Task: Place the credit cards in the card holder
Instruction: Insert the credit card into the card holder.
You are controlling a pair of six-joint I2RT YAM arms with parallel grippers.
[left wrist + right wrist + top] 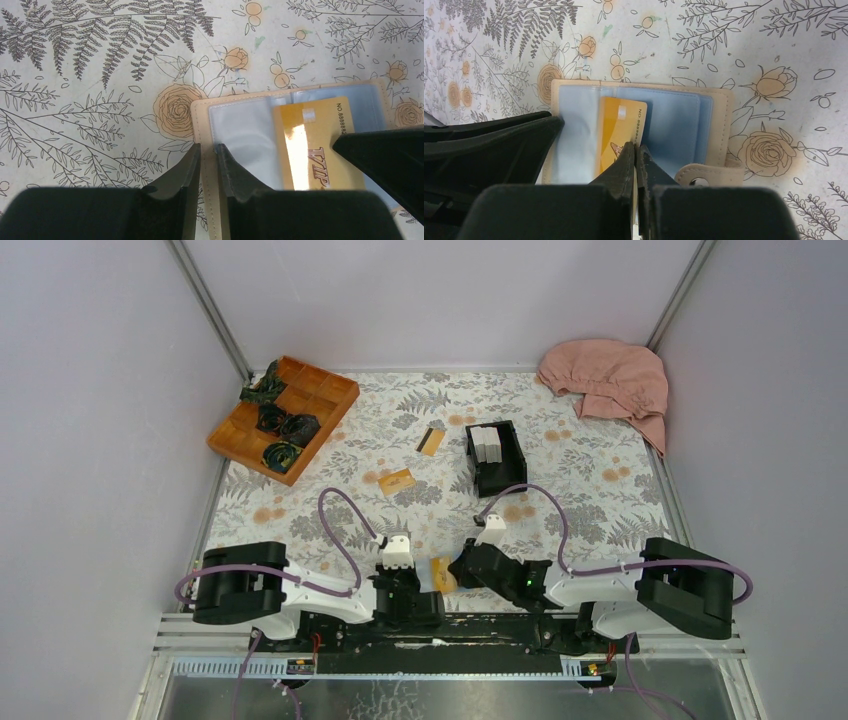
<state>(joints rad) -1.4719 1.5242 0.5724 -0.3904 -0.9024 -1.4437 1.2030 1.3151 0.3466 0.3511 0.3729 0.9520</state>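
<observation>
Open tan wallet [720,115] flat on floral table [774,30] at near edge, left gripper [207,156] clamped on its left border, right gripper [634,155] pinching gold card [616,125] over clear sleeve [674,125], banded card [431,441] and plain card [397,481] lying mid-table.

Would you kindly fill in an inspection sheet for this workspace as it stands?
Surface: floral-print tablecloth, flat.
Job's things: tan leather card holder open; gold credit card on its clear sleeves; plain orange card and black-banded orange card lie loose.
Clutter: orange divided tray with dark bundles; black open-topped box; crumpled pink cloth.
Grippers: left pincer shut on card holder's edge; right pincer shut on gold card.
Cables: purple cables loop over both arms.
Surroundings: pale walls.
</observation>
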